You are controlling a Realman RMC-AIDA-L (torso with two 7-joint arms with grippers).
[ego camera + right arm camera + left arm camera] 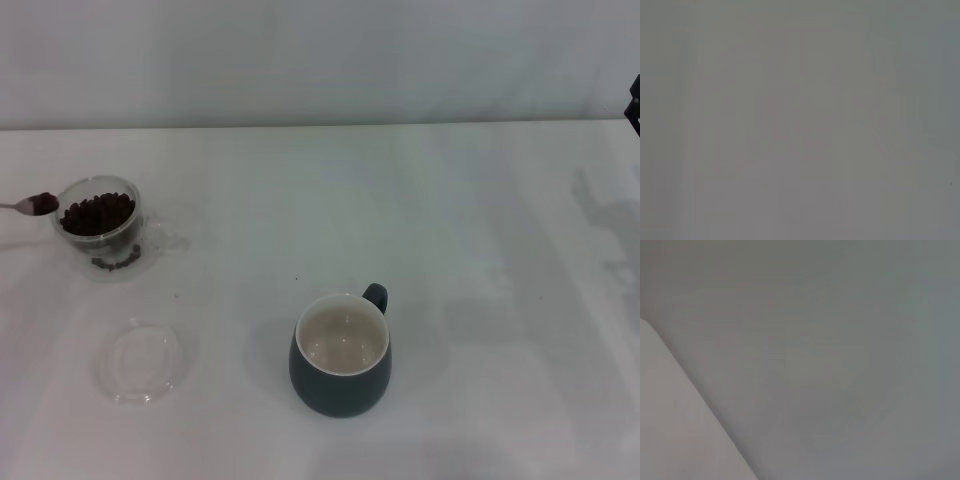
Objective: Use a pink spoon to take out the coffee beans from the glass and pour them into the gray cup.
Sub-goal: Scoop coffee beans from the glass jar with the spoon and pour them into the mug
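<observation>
Pink spoon (pixel 32 205) loaded with coffee beans (pixel 97 213) beside the glass (pixel 100 240) at desk (pixel 480 250) left, gray cup (pixel 341 355) near centre, both pincers unseen.

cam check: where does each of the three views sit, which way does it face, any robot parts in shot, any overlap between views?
Head: on the robot's head, facing forward and down at the white table; shows the glass of coffee beans, the pink spoon bowl loaded at the far left edge, the gray cup, a clear dish; only a dark robot part at the right edge.
Left wrist: on the left arm, facing a blank grey surface; no claw visible.
Right wrist: on the right arm, blank grey; no claw.
Shared: nothing identifiable.
</observation>
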